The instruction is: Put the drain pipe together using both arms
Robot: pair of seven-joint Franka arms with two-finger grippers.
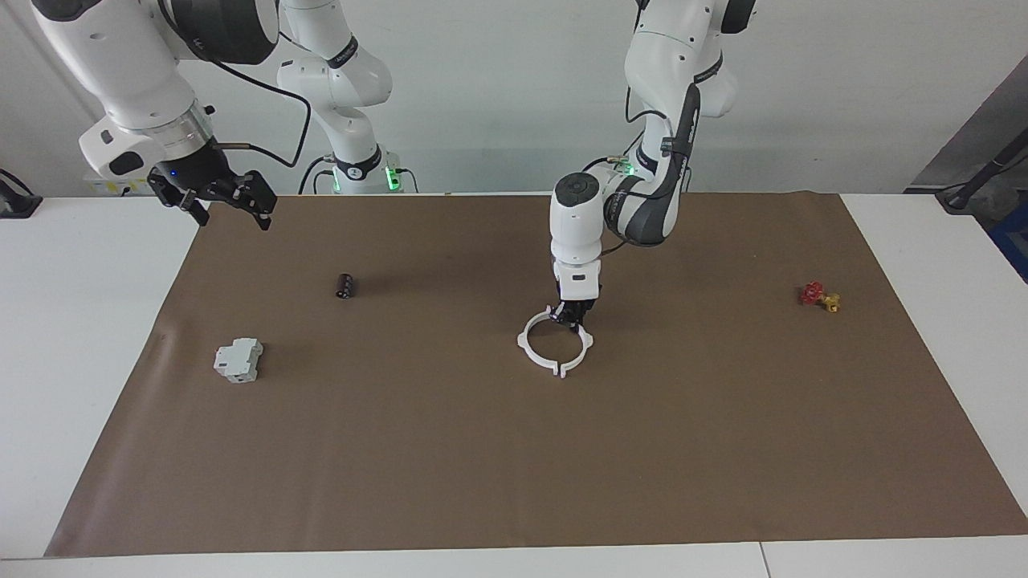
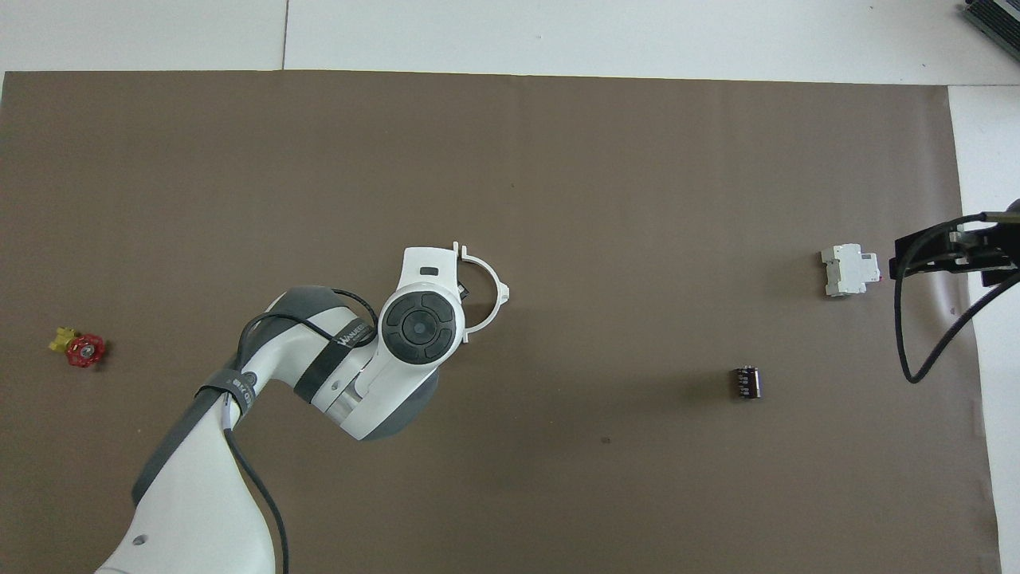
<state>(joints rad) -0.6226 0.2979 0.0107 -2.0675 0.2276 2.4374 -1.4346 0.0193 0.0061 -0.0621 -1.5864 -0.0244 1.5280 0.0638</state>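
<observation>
Facing view: the left gripper (image 1: 572, 319) is down at the drain pipe (image 1: 554, 342) mid-desk, fingers together on the ring's robot-side joint; a small gap shows at the opposite joint. The right gripper (image 1: 215, 197) waits, fingers apart, over the mat's side edge.

Overhead view: the left arm hides half the ring (image 2: 488, 291); the right gripper (image 2: 948, 251) is cut off at the edge.
</observation>
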